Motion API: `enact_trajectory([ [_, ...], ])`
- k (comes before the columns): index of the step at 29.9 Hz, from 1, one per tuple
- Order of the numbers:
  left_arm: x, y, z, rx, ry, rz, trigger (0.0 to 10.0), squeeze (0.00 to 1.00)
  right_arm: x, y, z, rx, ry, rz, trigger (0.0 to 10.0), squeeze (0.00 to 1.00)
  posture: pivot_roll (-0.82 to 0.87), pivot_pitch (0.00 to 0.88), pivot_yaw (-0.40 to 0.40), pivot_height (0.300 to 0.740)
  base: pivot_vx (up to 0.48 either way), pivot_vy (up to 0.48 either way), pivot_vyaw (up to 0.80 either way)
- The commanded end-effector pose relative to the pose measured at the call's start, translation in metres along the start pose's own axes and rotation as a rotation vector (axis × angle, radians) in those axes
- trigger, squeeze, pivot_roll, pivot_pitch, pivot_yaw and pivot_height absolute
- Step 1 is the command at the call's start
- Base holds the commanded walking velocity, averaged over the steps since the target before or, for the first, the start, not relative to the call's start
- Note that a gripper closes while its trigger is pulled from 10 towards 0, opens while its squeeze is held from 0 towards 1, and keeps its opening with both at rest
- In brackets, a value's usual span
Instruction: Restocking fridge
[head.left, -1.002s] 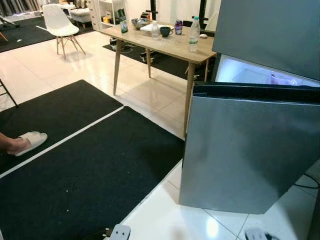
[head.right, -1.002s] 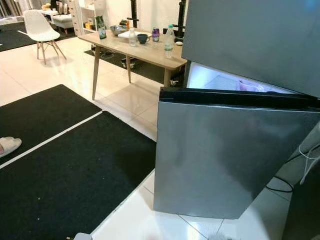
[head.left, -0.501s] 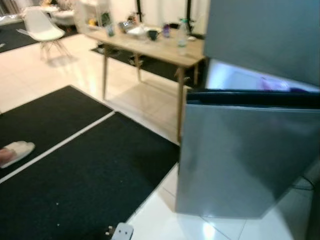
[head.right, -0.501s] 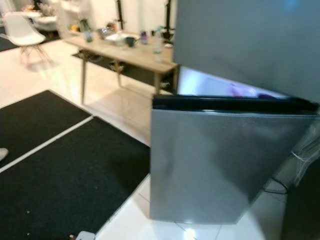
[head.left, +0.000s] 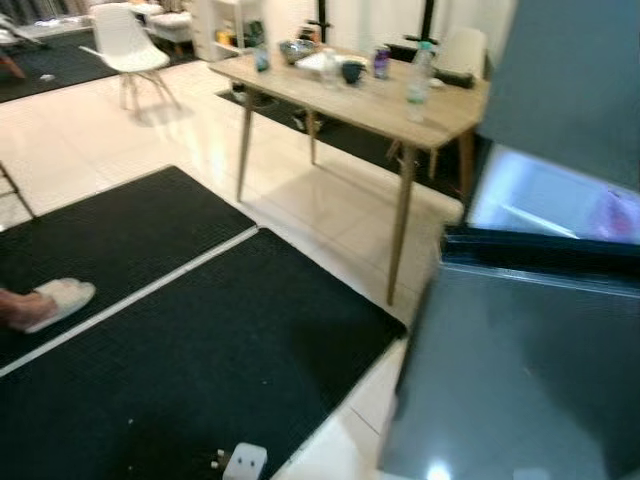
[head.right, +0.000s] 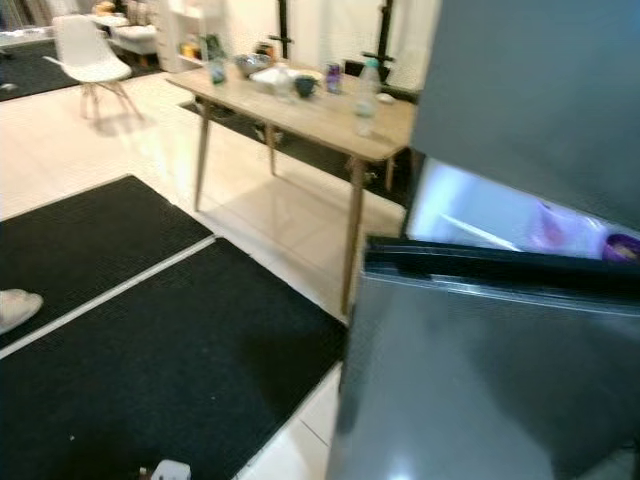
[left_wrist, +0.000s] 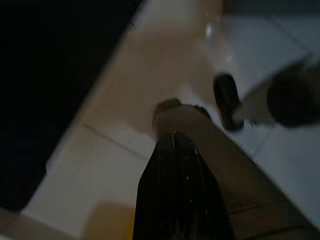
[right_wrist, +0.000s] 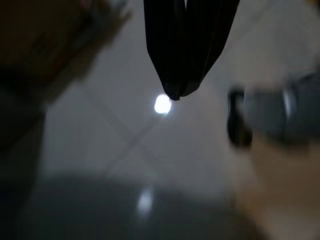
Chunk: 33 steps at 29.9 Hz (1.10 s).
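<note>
While fridge door (head.right: 480, 370) stands ajar, black mat (head.left: 200, 370) meets tile

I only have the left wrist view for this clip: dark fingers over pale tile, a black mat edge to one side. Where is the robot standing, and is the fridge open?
Observer: It faces a grey fridge whose lower door is swung open, with the lit inside showing above the door's top edge.
Operator: Anything left to restock with?
Observer: A wooden table beyond the black mat holds a clear water bottle, a purple can, a dark cup and a bowl.
Operator: Is the right gripper carrying anything?
Observer: No. The right gripper hangs over the tile floor with its fingers together and nothing between them.
Operator: Anyone nearby?
Observer: A person's foot in a white slipper rests on the mat to the robot's left.
</note>
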<state>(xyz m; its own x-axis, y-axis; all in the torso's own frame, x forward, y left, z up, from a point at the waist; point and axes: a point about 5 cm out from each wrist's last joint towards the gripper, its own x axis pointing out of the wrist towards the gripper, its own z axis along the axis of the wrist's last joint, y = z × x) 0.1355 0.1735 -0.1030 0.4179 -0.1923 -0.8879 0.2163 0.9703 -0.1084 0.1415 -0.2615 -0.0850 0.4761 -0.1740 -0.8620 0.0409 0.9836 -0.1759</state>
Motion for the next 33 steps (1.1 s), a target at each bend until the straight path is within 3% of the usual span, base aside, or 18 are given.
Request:
enact_trajectory([
  [1, -0.002, -0.001, -0.018, -0.005, 0.067, -0.003, 10.0, 0.00, 0.000, -0.003, 0.001, 0.052, -0.011, -0.032, 10.0, 0.00, -0.06, 0.000, -0.031, 0.740, 0.394, 0.000, 0.00],
  [13, -0.002, -0.001, -0.018, -0.023, 0.065, 0.013, 10.0, 0.00, -0.002, -0.033, 0.025, 0.275, -0.110, -0.166, 10.0, 0.00, -0.06, 0.000, -0.037, 0.740, 0.042, 0.000, 0.00],
  [14, -0.002, -0.001, -0.019, -0.027, 0.065, 0.012, 10.0, 0.00, -0.003, -0.037, 0.030, 0.343, -0.146, -0.178, 10.0, 0.00, -0.06, 0.000, -0.037, 0.740, 0.000, 0.000, 0.00],
  [21, -0.003, -0.001, -0.020, -0.027, 0.068, 0.009, 10.0, 0.00, -0.004, -0.043, 0.052, 0.416, -0.260, -0.167, 10.0, 0.00, -0.07, 0.000, -0.034, 0.740, 0.000, 0.000, 0.00],
  [23, -0.003, -0.001, -0.020, -0.025, 0.070, 0.008, 10.0, 0.00, -0.006, -0.047, 0.077, 0.431, -0.357, -0.160, 10.0, 0.00, -0.07, 0.000, -0.032, 0.740, 0.000, 0.000, 0.00],
  [26, -0.003, -0.001, -0.020, -0.025, 0.069, 0.008, 10.0, 0.00, -0.008, -0.049, 0.096, 0.422, -0.418, -0.159, 10.0, 0.00, -0.06, 0.000, -0.032, 0.740, 0.000, 0.000, 0.00],
  [31, -0.003, 0.000, -0.021, -0.027, 0.067, 0.006, 10.0, 0.00, -0.022, -0.051, 0.169, 0.355, -0.633, -0.148, 10.0, 0.00, -0.05, 0.000, -0.035, 0.740, 0.000, 0.000, 0.00],
  [33, -0.004, 0.000, -0.022, -0.026, 0.067, 0.006, 10.0, 0.00, -0.025, -0.051, 0.178, 0.341, -0.659, -0.148, 10.0, 0.00, -0.05, 0.000, -0.035, 0.740, 0.000, 0.000, 0.00],
])
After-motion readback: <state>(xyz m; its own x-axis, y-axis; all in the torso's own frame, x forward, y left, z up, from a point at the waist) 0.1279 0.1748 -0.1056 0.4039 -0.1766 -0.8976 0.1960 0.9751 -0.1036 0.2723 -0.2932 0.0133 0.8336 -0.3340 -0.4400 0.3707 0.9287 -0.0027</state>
